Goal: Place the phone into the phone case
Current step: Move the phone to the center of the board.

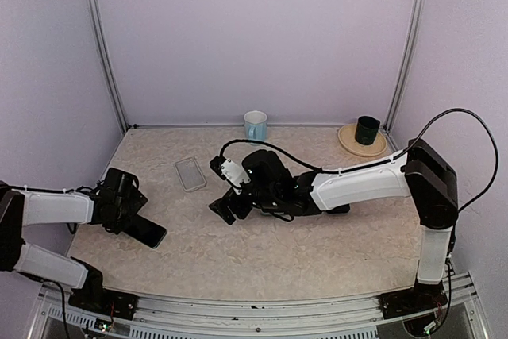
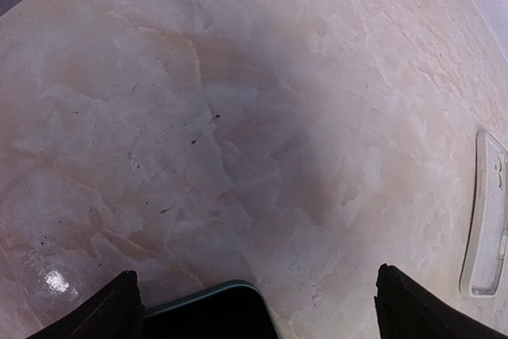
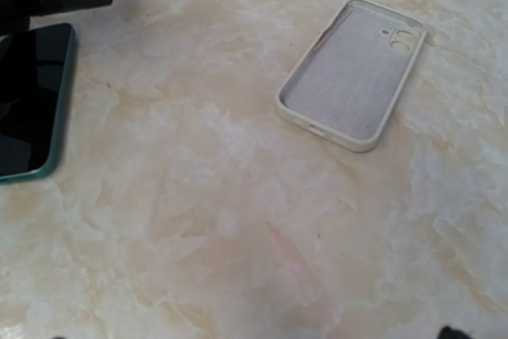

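Left gripper (image 1: 131, 216) is hanging low at the left of the table (image 1: 278, 263), its fingers (image 2: 119, 311) spread wide and clamping nothing. The phone (image 1: 148, 233) is lying flat, screen up, with one end sitting between those fingers. The phone case (image 1: 190, 173) is lying hollow side up, well apart from the phone. Right gripper (image 1: 225, 210) is hanging near the case, tips barely showing, spread apart, empty.

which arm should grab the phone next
Left. Its gripper is right at the phone, and its wrist view shows the phone's end between the open fingers. The right gripper sits mid-table, apart from the phone and nearer the case.
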{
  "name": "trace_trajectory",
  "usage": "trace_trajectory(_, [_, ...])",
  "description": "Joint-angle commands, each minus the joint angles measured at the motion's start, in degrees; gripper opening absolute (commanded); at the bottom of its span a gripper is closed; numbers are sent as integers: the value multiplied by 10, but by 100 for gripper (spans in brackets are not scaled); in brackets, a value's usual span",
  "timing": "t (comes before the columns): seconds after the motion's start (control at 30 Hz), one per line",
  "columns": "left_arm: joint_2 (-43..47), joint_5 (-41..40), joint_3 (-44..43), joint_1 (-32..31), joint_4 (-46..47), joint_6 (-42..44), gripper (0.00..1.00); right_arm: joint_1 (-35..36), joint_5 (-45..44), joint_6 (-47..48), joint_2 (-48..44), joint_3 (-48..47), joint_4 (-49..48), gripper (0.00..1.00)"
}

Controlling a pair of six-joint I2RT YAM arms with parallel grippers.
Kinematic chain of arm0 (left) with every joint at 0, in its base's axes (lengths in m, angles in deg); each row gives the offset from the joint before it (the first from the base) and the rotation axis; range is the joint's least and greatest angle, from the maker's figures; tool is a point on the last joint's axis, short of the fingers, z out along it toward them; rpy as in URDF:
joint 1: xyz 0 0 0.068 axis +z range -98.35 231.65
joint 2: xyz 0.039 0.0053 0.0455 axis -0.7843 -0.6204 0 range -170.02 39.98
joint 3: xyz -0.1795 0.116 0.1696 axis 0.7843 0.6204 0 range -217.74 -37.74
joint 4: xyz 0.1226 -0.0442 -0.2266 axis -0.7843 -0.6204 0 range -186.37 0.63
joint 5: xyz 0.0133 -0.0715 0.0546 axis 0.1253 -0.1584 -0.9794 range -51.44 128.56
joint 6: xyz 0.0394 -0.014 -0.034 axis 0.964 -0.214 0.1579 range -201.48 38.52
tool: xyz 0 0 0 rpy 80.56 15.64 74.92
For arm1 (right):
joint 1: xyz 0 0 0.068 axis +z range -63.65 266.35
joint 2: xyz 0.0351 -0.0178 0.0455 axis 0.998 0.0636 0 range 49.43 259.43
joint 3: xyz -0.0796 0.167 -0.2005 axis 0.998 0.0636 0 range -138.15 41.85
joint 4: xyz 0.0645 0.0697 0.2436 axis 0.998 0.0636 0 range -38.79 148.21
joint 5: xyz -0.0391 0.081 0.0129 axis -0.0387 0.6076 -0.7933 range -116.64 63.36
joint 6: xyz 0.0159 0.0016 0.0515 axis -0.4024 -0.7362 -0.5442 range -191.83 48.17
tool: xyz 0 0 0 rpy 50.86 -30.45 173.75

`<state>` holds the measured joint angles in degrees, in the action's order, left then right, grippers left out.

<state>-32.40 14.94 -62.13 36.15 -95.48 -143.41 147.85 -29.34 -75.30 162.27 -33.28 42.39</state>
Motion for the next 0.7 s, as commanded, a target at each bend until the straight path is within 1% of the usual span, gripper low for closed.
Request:
trace_trajectory(0.0, [-17,10,-14,5,-23,9,99,1,-16,1,-9,6,-6,100])
trace_trajectory(0.37, [-24,118,6,5,11,19,99,1,-37,2,-17,5,-3,100])
trace_trajectory(0.5, [-22,155,34,1,32,10,99,1,-13,19,-23,5,-1,100])
trace_trajectory(0.67, [-4,168,47,-24,34,-3,99,2,11,49,-24,3,10,100])
